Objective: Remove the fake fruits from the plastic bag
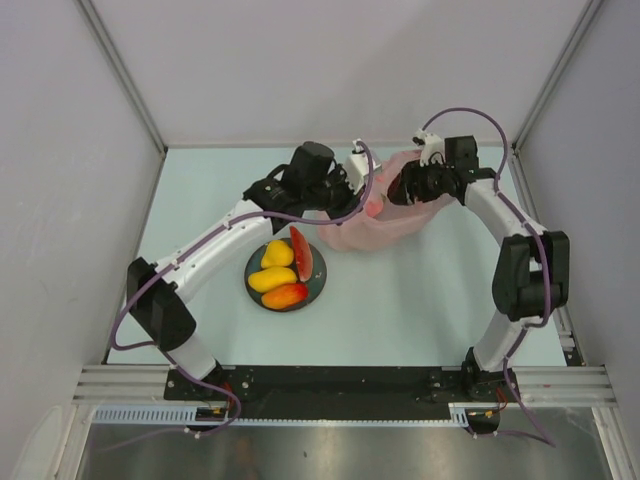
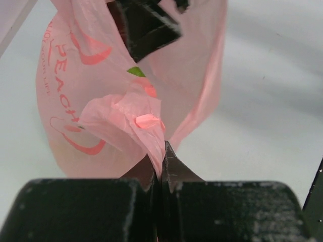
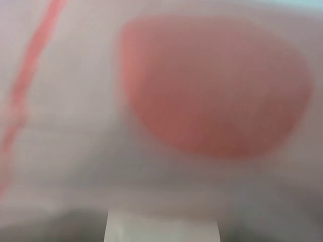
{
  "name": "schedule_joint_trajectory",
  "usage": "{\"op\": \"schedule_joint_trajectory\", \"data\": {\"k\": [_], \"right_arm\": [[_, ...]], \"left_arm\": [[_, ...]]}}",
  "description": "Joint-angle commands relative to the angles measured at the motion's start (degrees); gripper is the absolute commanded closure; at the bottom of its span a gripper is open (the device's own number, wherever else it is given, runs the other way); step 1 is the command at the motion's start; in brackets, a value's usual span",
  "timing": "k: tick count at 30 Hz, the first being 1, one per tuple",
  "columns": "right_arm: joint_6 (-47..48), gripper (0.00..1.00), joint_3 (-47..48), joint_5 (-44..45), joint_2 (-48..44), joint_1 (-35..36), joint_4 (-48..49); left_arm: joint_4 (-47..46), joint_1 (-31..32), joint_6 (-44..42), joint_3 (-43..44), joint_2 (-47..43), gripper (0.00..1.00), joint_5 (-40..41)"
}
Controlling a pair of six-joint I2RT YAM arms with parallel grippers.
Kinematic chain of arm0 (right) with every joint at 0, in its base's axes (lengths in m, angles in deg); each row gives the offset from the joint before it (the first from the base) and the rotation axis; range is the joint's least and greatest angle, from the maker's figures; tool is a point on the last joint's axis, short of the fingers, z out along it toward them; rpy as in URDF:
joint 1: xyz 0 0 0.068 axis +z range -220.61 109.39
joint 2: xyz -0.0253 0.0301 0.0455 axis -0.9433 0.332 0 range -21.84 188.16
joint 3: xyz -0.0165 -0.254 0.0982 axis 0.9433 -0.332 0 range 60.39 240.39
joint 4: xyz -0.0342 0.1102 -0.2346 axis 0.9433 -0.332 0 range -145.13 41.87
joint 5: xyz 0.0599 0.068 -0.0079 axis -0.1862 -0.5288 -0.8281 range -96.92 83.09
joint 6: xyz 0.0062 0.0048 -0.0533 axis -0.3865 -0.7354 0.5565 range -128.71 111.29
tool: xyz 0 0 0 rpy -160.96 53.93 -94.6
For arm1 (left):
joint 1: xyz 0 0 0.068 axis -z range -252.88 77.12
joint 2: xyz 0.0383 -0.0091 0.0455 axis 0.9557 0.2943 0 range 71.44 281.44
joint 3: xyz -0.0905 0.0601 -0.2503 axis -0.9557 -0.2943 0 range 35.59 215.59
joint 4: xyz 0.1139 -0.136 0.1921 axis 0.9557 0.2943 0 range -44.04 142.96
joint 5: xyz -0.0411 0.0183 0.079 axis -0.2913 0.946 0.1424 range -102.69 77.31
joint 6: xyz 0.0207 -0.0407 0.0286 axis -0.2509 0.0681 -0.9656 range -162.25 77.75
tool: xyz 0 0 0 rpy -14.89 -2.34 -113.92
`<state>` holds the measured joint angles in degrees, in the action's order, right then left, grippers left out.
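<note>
The left gripper (image 2: 161, 164) pinches a fold of the plastic bag (image 2: 101, 106) tight, far-right of the plate (image 1: 319, 283). The right gripper (image 1: 400, 186) is at the bag's mouth, but how far it is open I cannot tell. The red shape (image 3: 212, 85) is perhaps a fruit. Pulling the arms apart could tear the film.

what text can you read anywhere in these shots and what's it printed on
"PEACH": red letters running down the side of the plastic bag, left wrist view.
Smaller red line beside it on the same bag: too small to read.
Right wrist view: only blurred red shapes, nothing readable.
Top view: no text that can be read.
</note>
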<state>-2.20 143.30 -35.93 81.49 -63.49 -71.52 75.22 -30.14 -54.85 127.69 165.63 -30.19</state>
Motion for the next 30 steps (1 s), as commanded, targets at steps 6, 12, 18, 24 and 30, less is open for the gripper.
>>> {"op": "schedule_joint_trajectory", "data": {"k": [6,12,18,24,30], "right_arm": [[6.6,0.58,-8.1,-10.1,-5.2,-1.3,-8.7],[13.9,0.58,-8.5,0.3,-3.2,0.2,-12.4],[22.3,0.42,-12.3,13.2,-0.2,3.9,-12.7],[22.8,0.00,-13.5,14.0,-4.6,1.7,-16.4],[29.8,0.00,-13.7,0.7,-15.8,1.3,-21.2]], "left_arm": [[-3.2,0.1,-1.4,-4.2,-0.8,1.00,8.6],[-3.4,0.0,-1.9,-5.1,-0.5,1.00,9.6],[-5.4,-0.2,-1.6,-7.6,0.3,1.00,11.8],[-8.4,-0.2,1.4,-11.8,0.4,1.00,13.8],[-9.6,-0.2,3.4,-13.4,0.2,1.00,12.5]]}}
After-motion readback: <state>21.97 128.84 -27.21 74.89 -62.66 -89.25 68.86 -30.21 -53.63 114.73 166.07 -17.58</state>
